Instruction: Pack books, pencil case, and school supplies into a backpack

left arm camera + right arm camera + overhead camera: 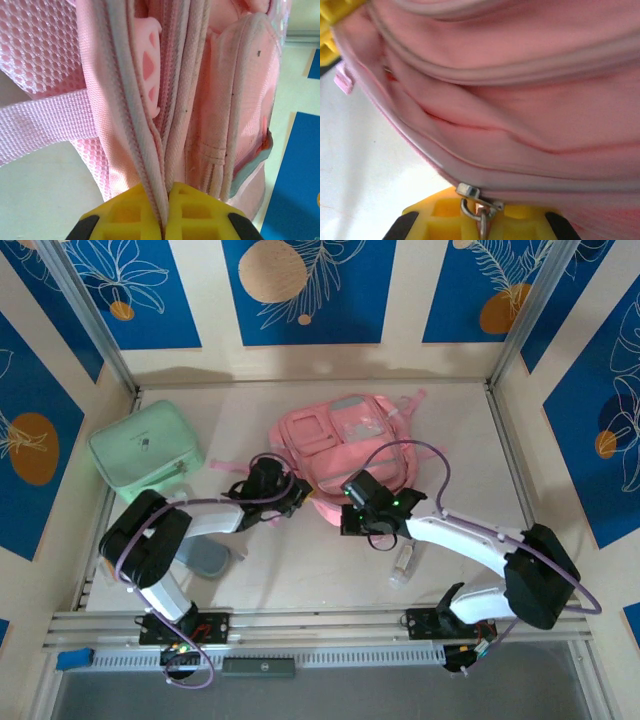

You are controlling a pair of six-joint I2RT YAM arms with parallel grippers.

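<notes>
In the top view the pink backpack (345, 440) lies flat at the middle of the table (300, 570), toward its far side. A mint-green case (145, 448) sits well to the backpack's left. The left fingers (298, 497) meet the backpack's near-left corner, and the right fingers (346, 516) meet its near edge just beside them. A small clear bottle (403, 565) lies on the table nearer than the backpack, beside the right forearm. The grey-blue pencil case (208, 558) lies nearer and to the left of the backpack, partly under the left arm.

In the left wrist view the yellow left fingers (130, 217) are pressed together, clamped on a piped zip seam (150, 165) of the backpack (235, 100). A pink strap (45, 125) runs off to the left of the seam.

In the right wrist view the right fingers (445, 217) are together on a metal zip pull (475, 200) hanging from the backpack's (520, 110) lower seam.
</notes>
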